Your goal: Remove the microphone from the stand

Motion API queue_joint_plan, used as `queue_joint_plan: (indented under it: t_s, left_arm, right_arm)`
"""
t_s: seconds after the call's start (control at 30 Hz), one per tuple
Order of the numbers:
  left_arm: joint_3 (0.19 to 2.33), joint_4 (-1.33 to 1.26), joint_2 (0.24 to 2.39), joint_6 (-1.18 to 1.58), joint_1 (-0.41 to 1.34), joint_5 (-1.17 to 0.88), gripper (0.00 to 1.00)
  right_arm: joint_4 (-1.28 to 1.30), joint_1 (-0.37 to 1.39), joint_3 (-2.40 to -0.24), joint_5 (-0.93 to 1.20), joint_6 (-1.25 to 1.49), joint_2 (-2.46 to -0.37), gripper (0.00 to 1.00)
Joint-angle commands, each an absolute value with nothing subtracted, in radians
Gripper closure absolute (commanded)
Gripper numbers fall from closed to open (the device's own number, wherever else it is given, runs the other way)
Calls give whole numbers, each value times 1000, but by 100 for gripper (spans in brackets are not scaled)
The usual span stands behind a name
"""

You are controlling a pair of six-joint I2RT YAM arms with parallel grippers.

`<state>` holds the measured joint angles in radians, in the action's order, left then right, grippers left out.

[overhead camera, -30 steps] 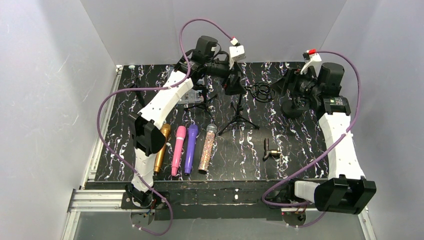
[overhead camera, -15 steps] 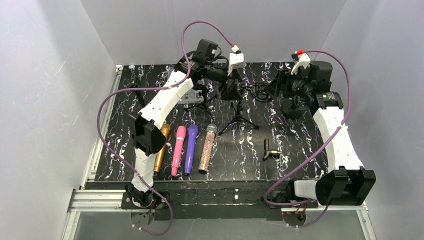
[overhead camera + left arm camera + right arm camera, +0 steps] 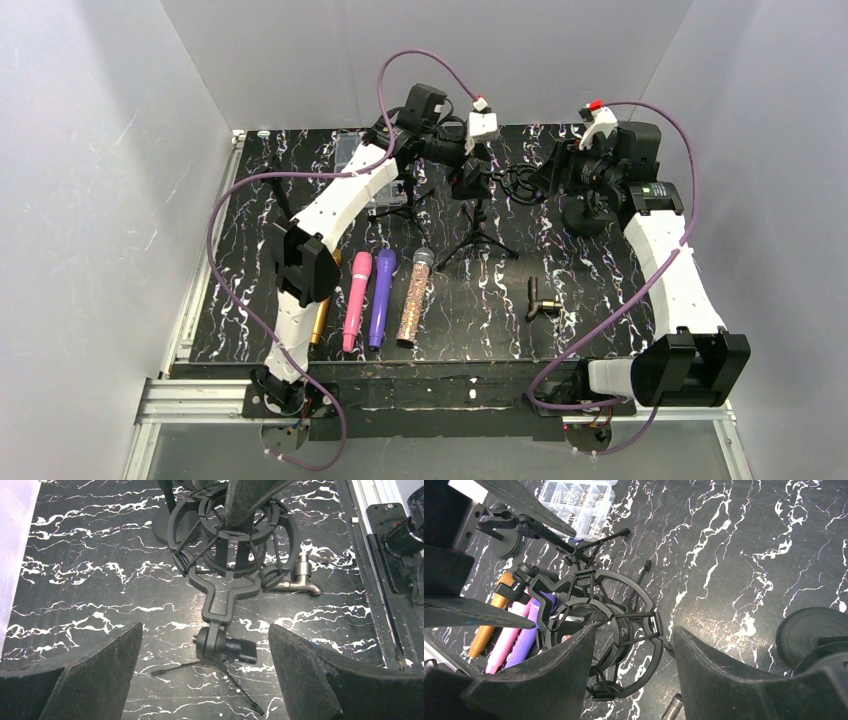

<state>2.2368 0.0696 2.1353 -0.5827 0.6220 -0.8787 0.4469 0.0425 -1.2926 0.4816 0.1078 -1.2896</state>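
near left: a row of microphones, gold, pink, purple and glittery, lies flat on the surface.
left gripper: wide open, holding nothing, beside the shock mount, fingers either side of its joint with the stand.
stand: small tripod at back middle, carrying the shock mount; whether a microphone sits inside cannot be told.
right gripper: partly open, one finger inside the mount's ring, the other outside; no firm grip shows.
right arm sticker: print too small to read.
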Motion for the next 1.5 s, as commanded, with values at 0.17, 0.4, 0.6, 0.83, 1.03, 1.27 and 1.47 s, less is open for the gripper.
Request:
queue_joint_plan:
  t_s: [0.17,0.4,0.6,0.83,1.03,1.27,1.47]
  left_arm:
    - [2262,34,2152,-545,633,-905,14]
    - [2252,27,2147,-503,633,-915,35]
    - [2230,46,2136,-503,635,-915,65]
    - [2182,46,2119,-434,635,-906,100]
    - [2077,7,2091,-358,634,-888,100]
    - [1929,-102,2066,-285,634,-838,100]
    - [1854,-145,2058,-262,634,-811,100]
  right_arm:
    - [443,49,-1330,495,88,-1299,40]
    - [446,48,-1333,492,75,-1291,45]
    - [452,49,-1346,491,71,-1291,46]
    - [471,53,-1378,492,55,-1308,49]
    - [478,58,-1388,486,35,-1313,66]
    - [495,69,-1415,466,11,-1320,96]
    - [508,85,-1437,449,3,-1327,99]
